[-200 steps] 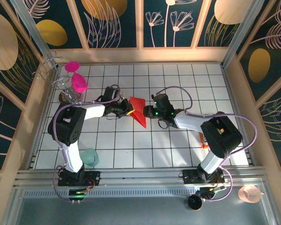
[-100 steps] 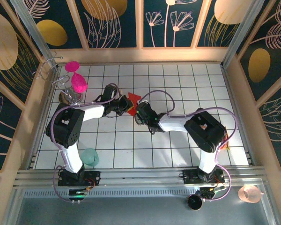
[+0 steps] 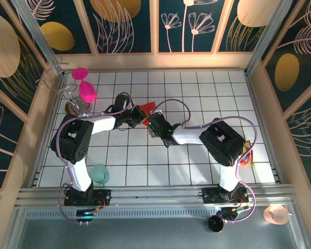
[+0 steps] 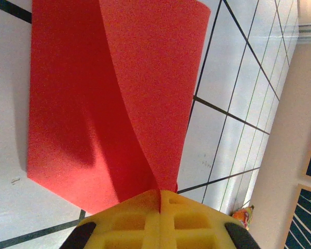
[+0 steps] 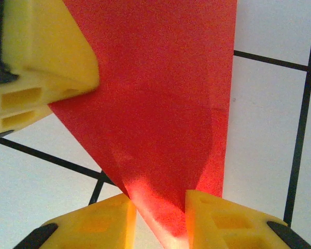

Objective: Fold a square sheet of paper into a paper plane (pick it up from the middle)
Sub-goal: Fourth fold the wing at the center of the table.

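White tiled tabletop [image 3: 197,155], seen from the side where the arms are bolted. At its middle, the left end effector [image 4: 160,199] is clamped tight on an edge of the folded red paper [image 4: 114,93]. Facing it, the right end effector [image 5: 158,207] stands partly open, its fingers [image 5: 217,218] flanking the paper's point. Beyond, far left, stand magenta goblets [image 3: 85,88].

White tiled surface [image 3: 207,88], black grid lines. Near centre the red paper [image 3: 149,107] lies partly on it; teal cup [image 3: 99,174] at 8 o'clock; small orange item [image 3: 247,156] at 4 o'clock.
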### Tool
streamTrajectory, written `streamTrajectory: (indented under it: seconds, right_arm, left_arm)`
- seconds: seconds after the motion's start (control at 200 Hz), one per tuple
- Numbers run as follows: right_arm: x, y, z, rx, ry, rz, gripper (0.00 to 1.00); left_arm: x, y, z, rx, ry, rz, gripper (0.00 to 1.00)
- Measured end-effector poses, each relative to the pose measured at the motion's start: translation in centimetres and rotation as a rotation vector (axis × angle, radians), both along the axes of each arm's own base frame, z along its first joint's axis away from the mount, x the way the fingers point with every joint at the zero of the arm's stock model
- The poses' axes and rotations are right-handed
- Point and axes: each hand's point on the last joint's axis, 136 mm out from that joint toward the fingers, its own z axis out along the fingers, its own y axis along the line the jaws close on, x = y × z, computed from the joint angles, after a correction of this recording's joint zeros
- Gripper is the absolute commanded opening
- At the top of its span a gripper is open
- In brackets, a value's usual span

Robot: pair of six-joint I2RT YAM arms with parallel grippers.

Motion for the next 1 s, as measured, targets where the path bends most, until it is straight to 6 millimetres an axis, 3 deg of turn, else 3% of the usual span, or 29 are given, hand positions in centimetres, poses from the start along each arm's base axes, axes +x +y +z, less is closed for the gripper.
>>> streamTrajectory:
  seconds: [0.501, 1.001]
  right_arm:
    - [-0.1, -0.54, 0.02, -0.089, -0.052, -0.01, 0.43]
    - [-0.23, -0.52, 0.2, -0.191, -0.125, 0.019, 0.44]
  left_arm:
    - [-0.15, 0.12, -0.24, 0.012, 0.013, 0.004, 0.06]
    - [-0.13, 0.1, -0.12, 0.016, 0.024, 0.004, 0.07]
